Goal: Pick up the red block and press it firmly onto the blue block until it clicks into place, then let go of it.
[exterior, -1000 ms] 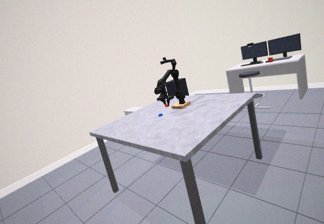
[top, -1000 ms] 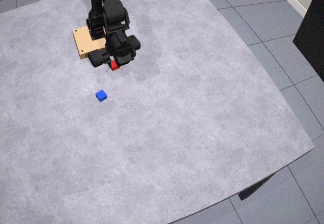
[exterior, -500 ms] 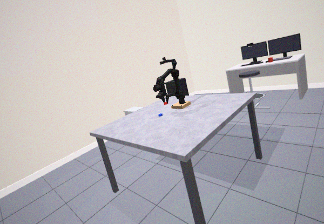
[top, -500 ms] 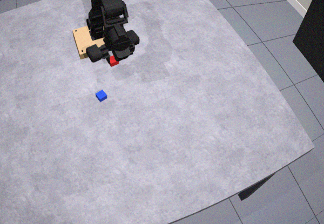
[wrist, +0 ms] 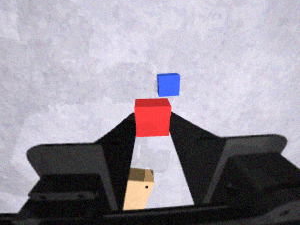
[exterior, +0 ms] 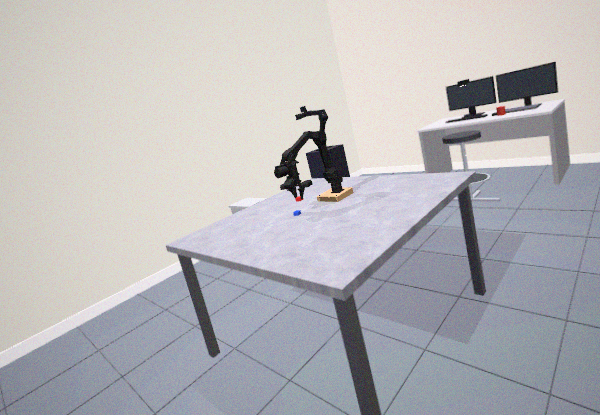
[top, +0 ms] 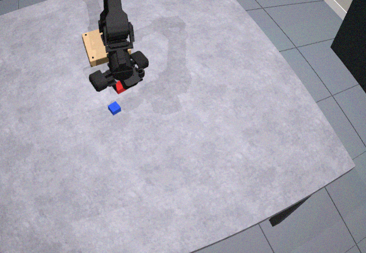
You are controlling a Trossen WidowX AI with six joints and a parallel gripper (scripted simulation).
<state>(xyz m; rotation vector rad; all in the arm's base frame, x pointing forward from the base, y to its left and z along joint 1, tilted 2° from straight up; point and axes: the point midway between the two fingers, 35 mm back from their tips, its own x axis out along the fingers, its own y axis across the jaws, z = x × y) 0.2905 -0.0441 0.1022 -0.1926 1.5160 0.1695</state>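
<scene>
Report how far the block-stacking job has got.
Done: the red block is picked up, pinched in the tool.
In hand: apparently carrying it to the blue block, which sits apart on the table with nothing on top.
Left: lining up above blue, pressing until it clicks, letting go.

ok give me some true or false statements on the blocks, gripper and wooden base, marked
1. The gripper is shut on the red block. True.
2. The blue block sits under the red one, joined to it. False: they are apart, the blue one on the table.
3. The red block is held off the table. True.
4. The wooden base lies between the two blocks. False: it is beside the arm's foot, away from both.
</scene>
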